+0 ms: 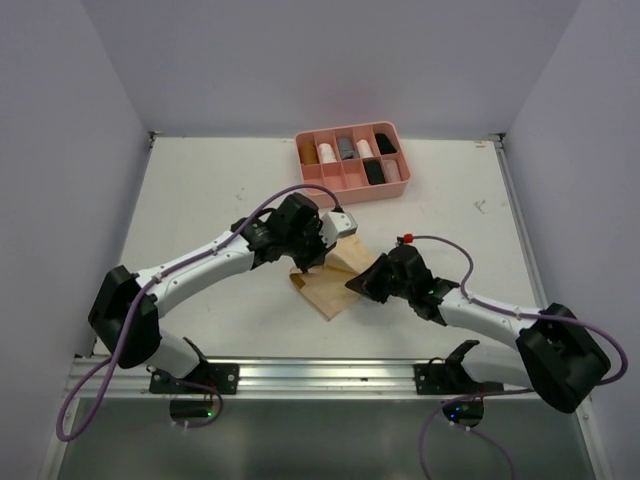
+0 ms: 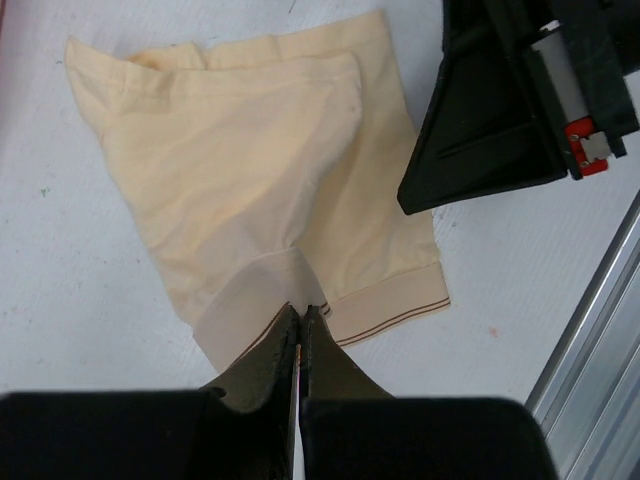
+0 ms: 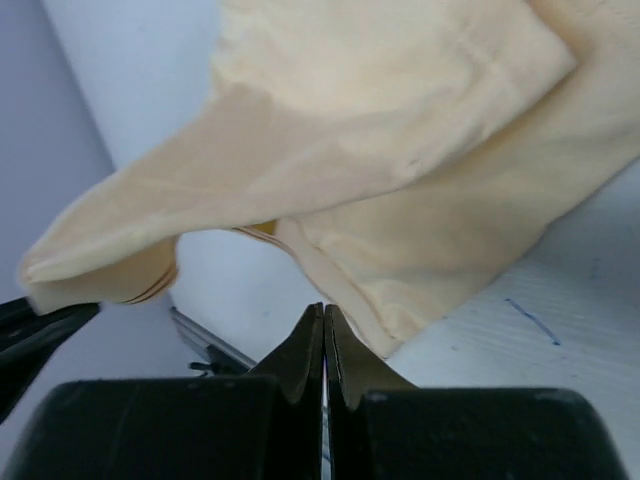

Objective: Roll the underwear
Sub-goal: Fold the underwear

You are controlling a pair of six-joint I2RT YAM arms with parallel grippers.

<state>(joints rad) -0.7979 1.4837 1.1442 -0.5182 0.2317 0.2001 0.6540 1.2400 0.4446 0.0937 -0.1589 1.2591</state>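
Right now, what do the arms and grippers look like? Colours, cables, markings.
The left arm and right arm match: white links, black joint housings, a purple cable running along each. The left gripper and right gripper have black, wedge-shaped fingers tapering to thin tips. A small red fitting sits at the right wrist.

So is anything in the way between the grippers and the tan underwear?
No, nothing visible. The left gripper is shut on a corner of the tan underwear, and the right gripper sits shut right at its edge.
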